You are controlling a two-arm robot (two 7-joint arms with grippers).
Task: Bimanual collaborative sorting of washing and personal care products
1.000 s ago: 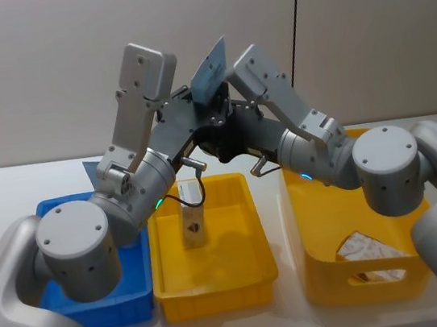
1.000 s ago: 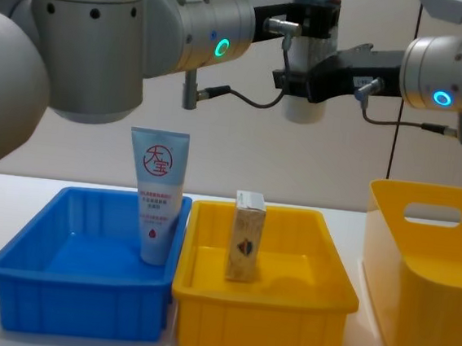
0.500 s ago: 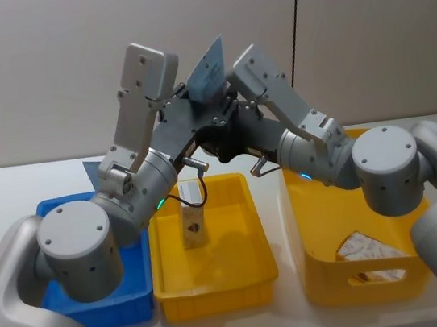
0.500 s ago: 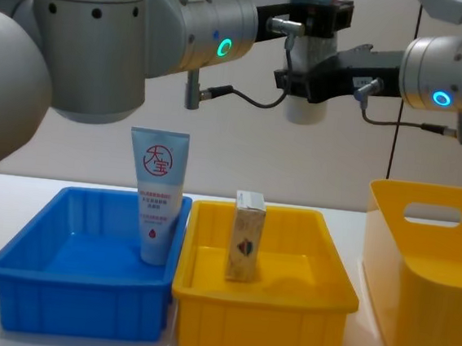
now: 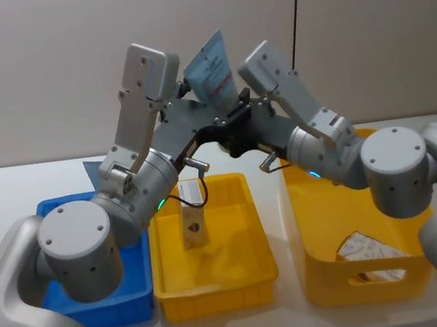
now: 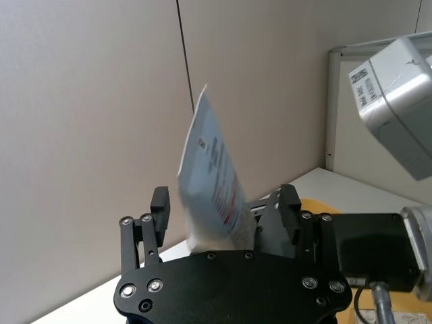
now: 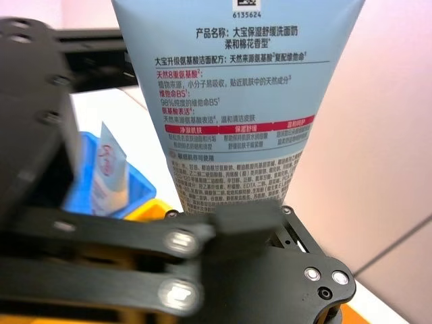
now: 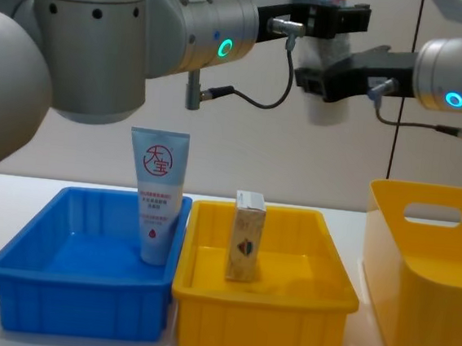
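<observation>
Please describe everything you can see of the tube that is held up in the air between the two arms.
The tube is pale blue soft plastic, flat sealed end up, whitish cap end down. Its back bears dense black and red print and a red band. It hangs tilted, high above the yellow tray. The right gripper clamps its lower part; the left gripper is open, its fingers flanking the tube.

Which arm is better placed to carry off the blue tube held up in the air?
Probably the right. The right gripper looks clamped on the pale blue tube near its cap, while the left gripper has its fingers spread on either side of it.
</observation>
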